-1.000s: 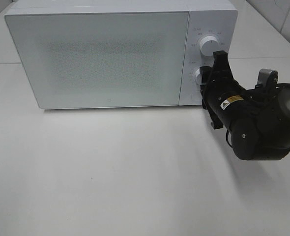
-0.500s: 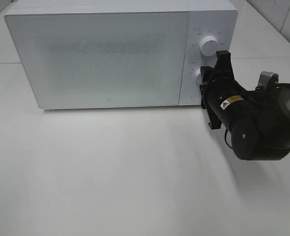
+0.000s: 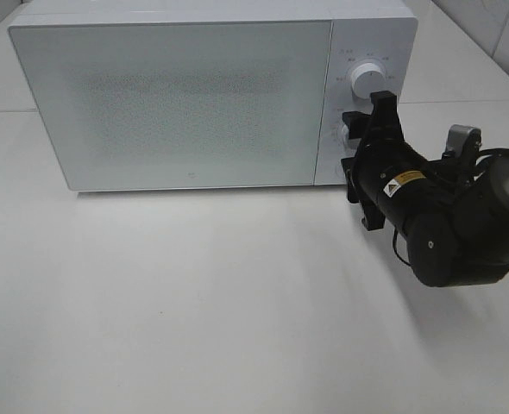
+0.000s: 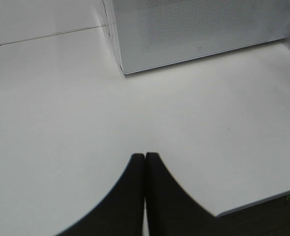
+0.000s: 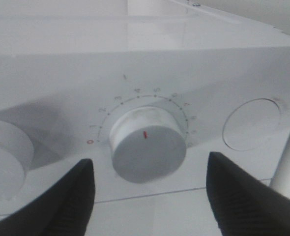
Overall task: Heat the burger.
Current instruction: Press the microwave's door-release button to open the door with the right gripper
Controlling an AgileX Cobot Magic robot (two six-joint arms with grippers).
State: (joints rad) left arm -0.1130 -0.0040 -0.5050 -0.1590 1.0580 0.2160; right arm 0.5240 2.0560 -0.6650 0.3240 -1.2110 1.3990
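Right claw open, jaws either side of the lower dial without touching, on the white microwave – door closed – at the far side of the white table, tiled wall far right, left claw closed above the near table, burger not visible – cannot tell where.

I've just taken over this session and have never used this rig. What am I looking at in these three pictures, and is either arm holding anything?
This is a robot with two arms, each ending in a two-fingered tool. The high camera looks down on a white table with a white microwave on it, door closed. No burger shows in any picture. The left wrist camera shows the left tool, shut and empty, above the table. The right wrist camera looks along the right tool, whose fingers stand open on either side of the lower knob without touching it. Nothing is held.
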